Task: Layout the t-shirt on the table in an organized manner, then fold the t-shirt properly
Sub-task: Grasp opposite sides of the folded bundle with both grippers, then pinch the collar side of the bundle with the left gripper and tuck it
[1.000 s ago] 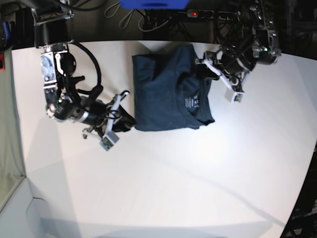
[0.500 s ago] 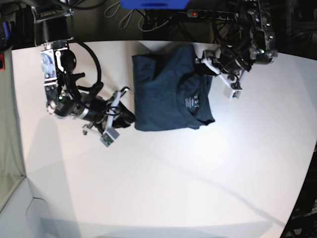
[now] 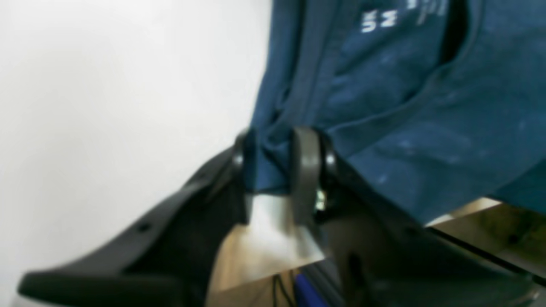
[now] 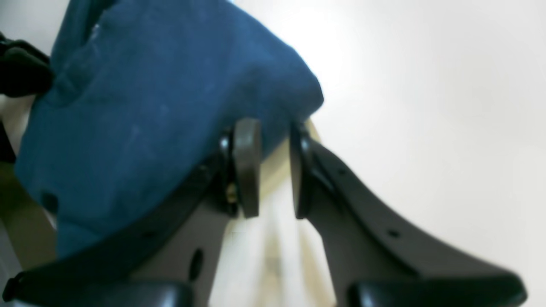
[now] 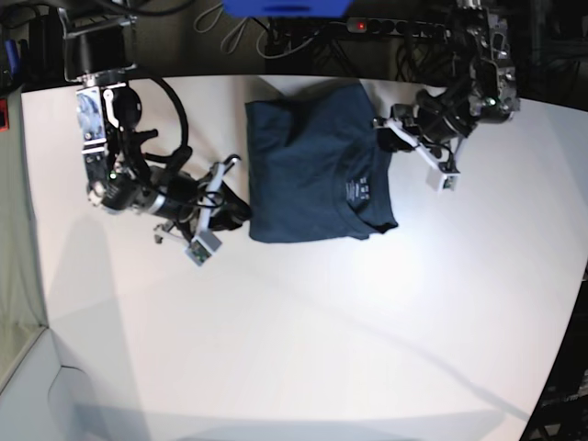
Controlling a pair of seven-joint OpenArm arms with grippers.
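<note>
From where I stood, the right gripper (image 5: 224,208), a black two-fingered claw on the arm at the left of the big white matte tabletop with its curved edge (image 5: 303,349), sat at the lower left corner of the dark navy short-sleeved cotton t-shirt (image 5: 312,170). Seen from its own wrist, its two fingers (image 4: 246,168) stood a little apart with pale table showing in the gap, while the shirt's corner lay beyond the fingertips rather than between them, so I judged that claw released, holding nothing. The shirt itself lay toward the far middle of the table, already folded into a neat upright rectangle, collar and its small light label (image 5: 354,189) showing near the lower right. Further right, the left gripper (image 5: 388,131) reached in at the shirt's right edge, near the top. Its wrist view showed a bunched fold of navy cloth caught between the two fingers (image 3: 303,175), so it was grasping the shirt's edge, presumably to lift that side and carry it over for another fold. No box, bin or basket stood on the table; nothing there held anything. Pinching the cloth so near the edge looked sensible to me, though soft fabric might slip or drag the tidy stack askew.
</note>
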